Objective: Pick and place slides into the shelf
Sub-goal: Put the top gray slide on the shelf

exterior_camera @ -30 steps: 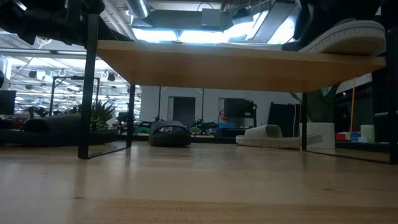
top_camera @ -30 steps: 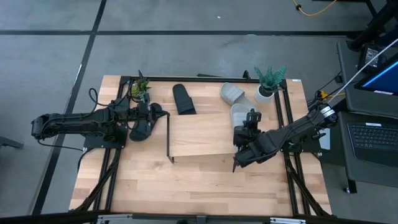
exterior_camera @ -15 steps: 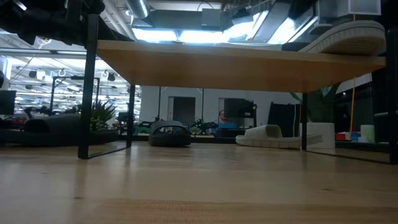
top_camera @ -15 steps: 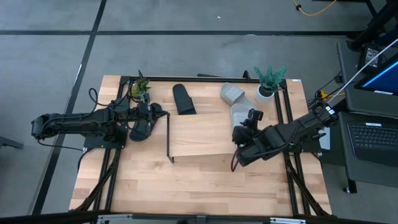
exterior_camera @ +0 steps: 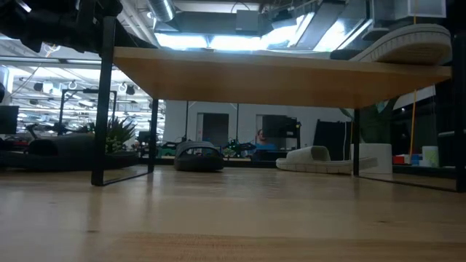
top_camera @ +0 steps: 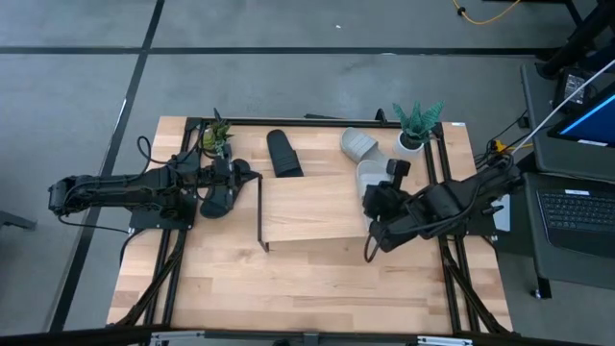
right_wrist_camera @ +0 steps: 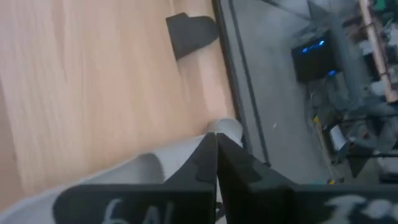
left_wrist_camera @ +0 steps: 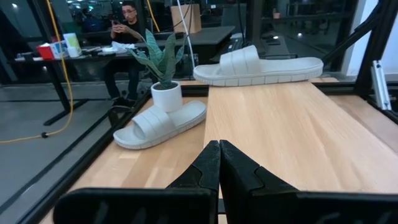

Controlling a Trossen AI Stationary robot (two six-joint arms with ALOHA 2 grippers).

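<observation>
- One light grey open-toe slide sandal (top_camera: 370,176) lies on the low light-wood shelf board (top_camera: 307,207) at its 2 o'clock corner; judged from that, about a quarter of the job is done.
- Three remain off it: the second grey slide (top_camera: 358,144) on the wooden tabletop (top_camera: 250,284) at 1 o'clock of the shelf, a matte black slide (top_camera: 282,154) at 11 o'clock, and another black slide (top_camera: 217,195) at 9 o'clock.
- The right gripper (top_camera: 375,202) hangs over the shelved grey slide's near end; its wrist view shows the dark fingers (right_wrist_camera: 200,163) pressed together, holding nothing.
- The left gripper (top_camera: 236,175) sits above the 9 o'clock black slide; its fingers (left_wrist_camera: 210,168) are likewise closed together and empty in the left wrist view.
- The low view alone shows the shelved sandal's ribbed sole (exterior_camera: 408,40) overhanging the board's edge.
- The left wrist view shows a potted plant (left_wrist_camera: 163,68) and a seated person (left_wrist_camera: 127,28) beyond.
</observation>
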